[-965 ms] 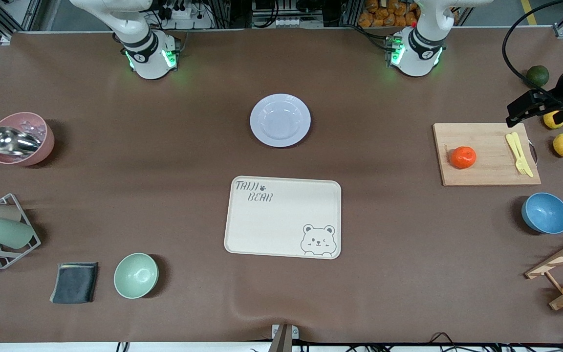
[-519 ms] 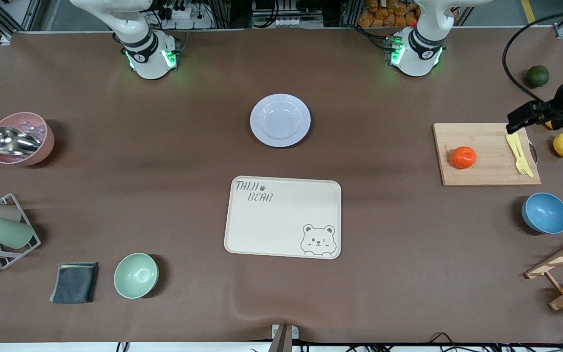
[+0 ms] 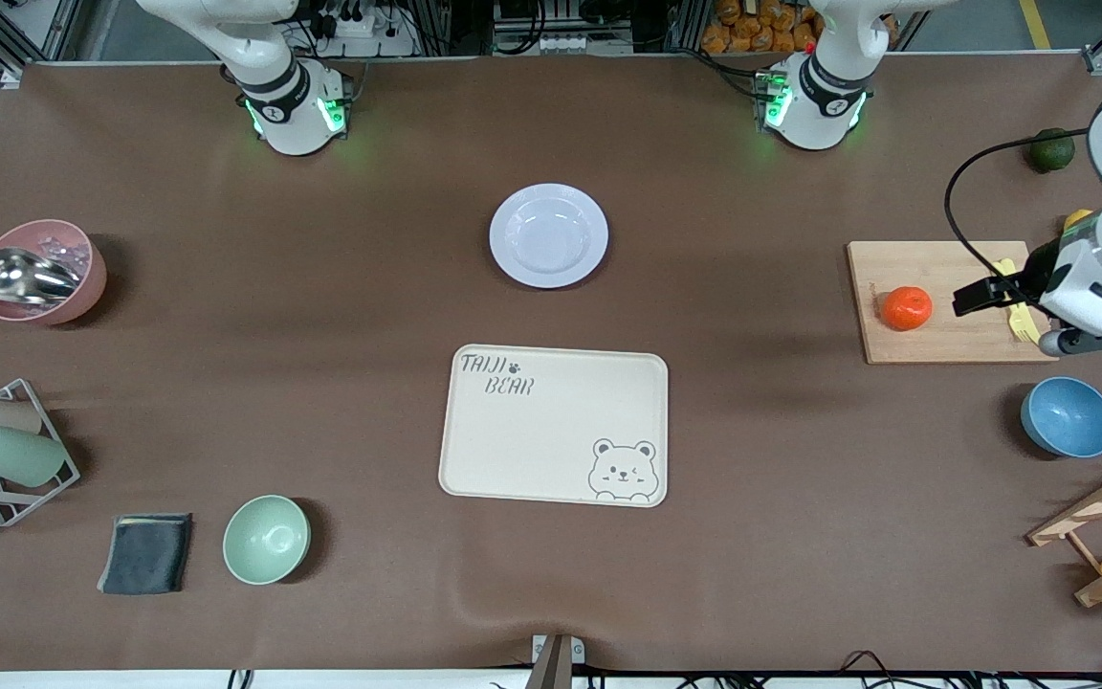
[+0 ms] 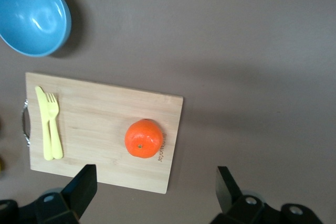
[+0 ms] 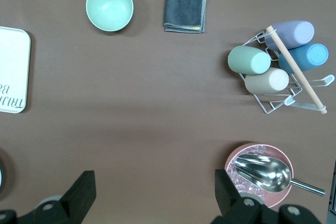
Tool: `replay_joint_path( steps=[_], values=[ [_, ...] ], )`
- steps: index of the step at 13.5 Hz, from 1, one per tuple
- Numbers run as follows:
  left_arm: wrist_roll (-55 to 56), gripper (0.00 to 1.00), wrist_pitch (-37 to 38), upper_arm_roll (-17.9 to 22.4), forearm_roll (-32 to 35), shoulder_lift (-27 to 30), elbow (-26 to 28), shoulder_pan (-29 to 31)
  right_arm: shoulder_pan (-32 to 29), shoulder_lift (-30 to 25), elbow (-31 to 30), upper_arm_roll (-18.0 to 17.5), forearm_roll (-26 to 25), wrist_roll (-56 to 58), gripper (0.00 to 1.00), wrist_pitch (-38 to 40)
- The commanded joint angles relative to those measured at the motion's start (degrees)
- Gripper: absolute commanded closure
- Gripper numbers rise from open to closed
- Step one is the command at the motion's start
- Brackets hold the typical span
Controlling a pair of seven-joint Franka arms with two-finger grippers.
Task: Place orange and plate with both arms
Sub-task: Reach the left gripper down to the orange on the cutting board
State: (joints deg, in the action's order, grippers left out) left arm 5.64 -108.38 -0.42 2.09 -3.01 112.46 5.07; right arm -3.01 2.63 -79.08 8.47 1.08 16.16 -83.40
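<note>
The orange (image 3: pixel 906 308) sits on a wooden cutting board (image 3: pixel 962 330) toward the left arm's end of the table. In the left wrist view the orange (image 4: pixel 143 138) lies just ahead of my left gripper (image 4: pixel 155 192). That gripper hangs open and empty, high over the board's (image 4: pixel 94 135) edge. The left arm's wrist (image 3: pixel 1091 282) hovers above the board's fork end. The pale plate (image 3: pixel 505 239) rests empty at mid-table, farther from the front camera than the tray. My right gripper (image 5: pixel 155 192) hangs open and empty, high over bare table beside the pink bowl.
A cream tray (image 3: pixel 551 431) lies mid-table. A yellow fork and knife (image 4: pixel 49 124) lie on the board. A blue bowl (image 3: pixel 1068 417), a dark green fruit (image 3: pixel 1051 150), a mint bowl (image 3: pixel 266 539), a grey cloth (image 3: pixel 145 553), a cup rack (image 3: pixel 6 455) and a pink bowl with scoop (image 3: pixel 39 272) stand around.
The left arm has swung from over the lemons at the table's end to over the cutting board, toward the orange. The right arm has not moved.
</note>
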Motion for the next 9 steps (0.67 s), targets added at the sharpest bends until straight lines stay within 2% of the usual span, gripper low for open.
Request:
replay_joint_path(
  steps=[1,4,9],
  values=[
    [-0.5,0.00,-8.6,-0.5,1.3,2.0,10.0,1.5,-0.2,-0.2,-0.3,-0.6,-0.6,0.0,0.00,-0.2],
    [-2.2,0.00,-18.5,-0.5,1.4,0.7,17.6,3.5,-0.3,0.2,-0.6,-0.7,-0.6,0.0,0.00,0.6],
    [-4.8,0.00,-24.7,-0.6,1.4,-6.0,19.3,7.5,-0.2,0.3,-1.6,-0.7,-0.1,-0.2,0.00,1.3]
  ],
)
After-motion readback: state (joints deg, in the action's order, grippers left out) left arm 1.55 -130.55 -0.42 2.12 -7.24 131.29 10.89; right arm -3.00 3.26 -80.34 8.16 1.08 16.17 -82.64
